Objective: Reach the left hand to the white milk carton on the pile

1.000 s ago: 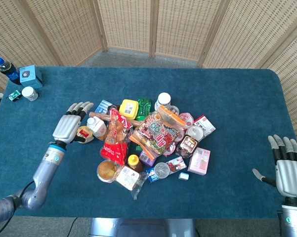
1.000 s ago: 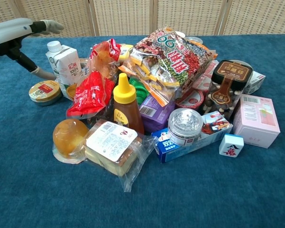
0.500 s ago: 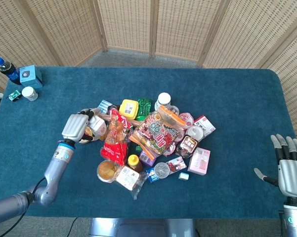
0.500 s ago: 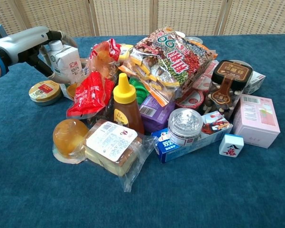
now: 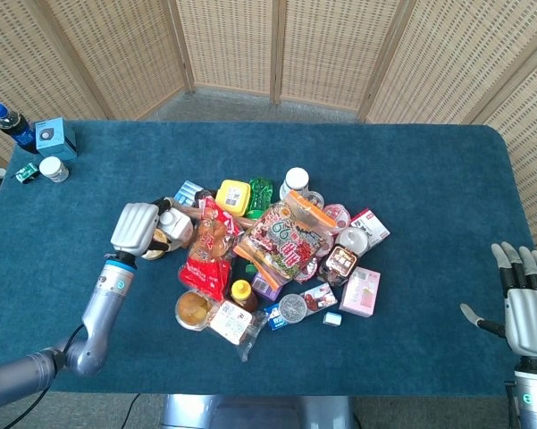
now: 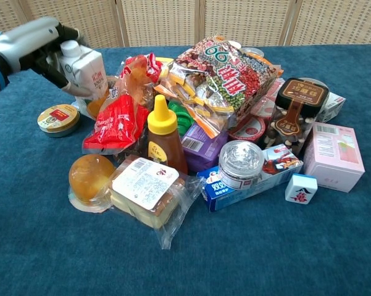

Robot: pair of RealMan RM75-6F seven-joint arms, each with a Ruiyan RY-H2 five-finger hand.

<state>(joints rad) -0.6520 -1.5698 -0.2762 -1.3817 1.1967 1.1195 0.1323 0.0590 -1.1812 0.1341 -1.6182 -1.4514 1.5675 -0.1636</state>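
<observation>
The white milk carton [image 6: 88, 73] with a white cap stands tilted at the left edge of the pile, raised a little off the cloth. My left hand [image 6: 38, 42] wraps its fingers around the carton's far side and grips it. From above, the left hand [image 5: 136, 227] covers only a small part of the carton [image 5: 177, 229], whose cap and one side show. My right hand [image 5: 525, 307] hovers off the table's right front corner, fingers spread, holding nothing.
A round tin [image 6: 58, 118] lies just below the carton. A red snack bag [image 6: 114, 120] and a honey bottle [image 6: 162, 132] crowd its right side. A blue box [image 5: 55, 137], dark bottle [image 5: 9, 121] and white jar [image 5: 52, 168] stand at the far left corner.
My left hand moved right onto the carton and closed around it. The carton has tipped and risen slightly. The right hand has barely moved.
</observation>
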